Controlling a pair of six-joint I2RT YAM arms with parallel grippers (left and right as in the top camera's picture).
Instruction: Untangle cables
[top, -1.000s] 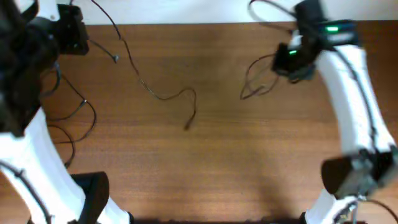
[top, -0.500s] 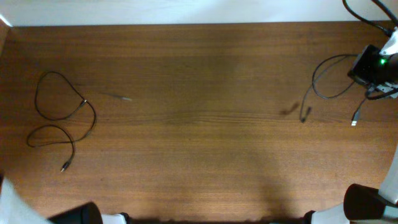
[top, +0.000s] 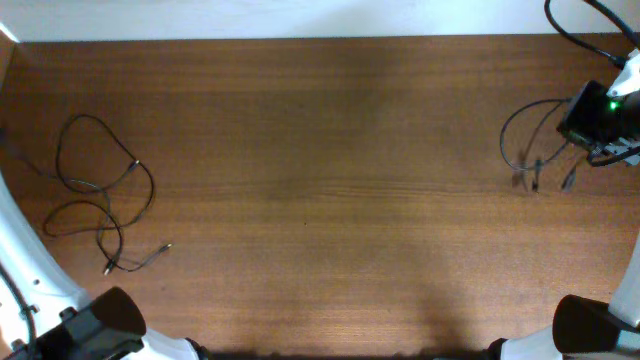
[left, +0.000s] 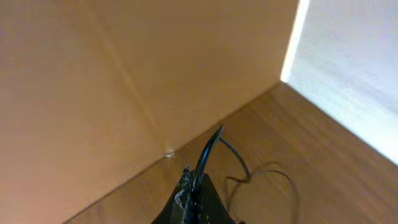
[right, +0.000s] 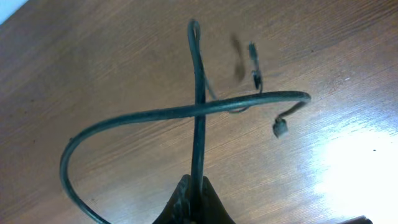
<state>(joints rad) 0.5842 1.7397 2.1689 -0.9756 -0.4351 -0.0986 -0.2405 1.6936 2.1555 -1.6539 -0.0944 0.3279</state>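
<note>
Three thin black cables are in view. One cable (top: 135, 162) lies in loose loops at the table's left, its plug ends (top: 165, 246) near the front. My left gripper (left: 198, 186) is shut on a thin black cable (left: 210, 149) that runs down to the table by a tan wall; the gripper itself is outside the overhead view. My right gripper (top: 598, 120) at the far right is shut on the third cable (top: 503, 135). In the right wrist view that cable (right: 198, 112) rises from the jaws (right: 198, 190) and crosses its own loop, with small plugs (right: 280, 128) dangling.
The wooden table (top: 320, 200) spans the overhead view. A white wall (top: 300, 18) runs along its back edge. My left arm's white link (top: 25, 270) and dark base (top: 100, 330) are at the lower left. A tan wall (left: 93, 74) stands beside the left gripper.
The left arm swung off the left side; its white link now shows at the lower left. The cable held by the left gripper now lies over the left cable. The right cable's ends swung right, blurred.
</note>
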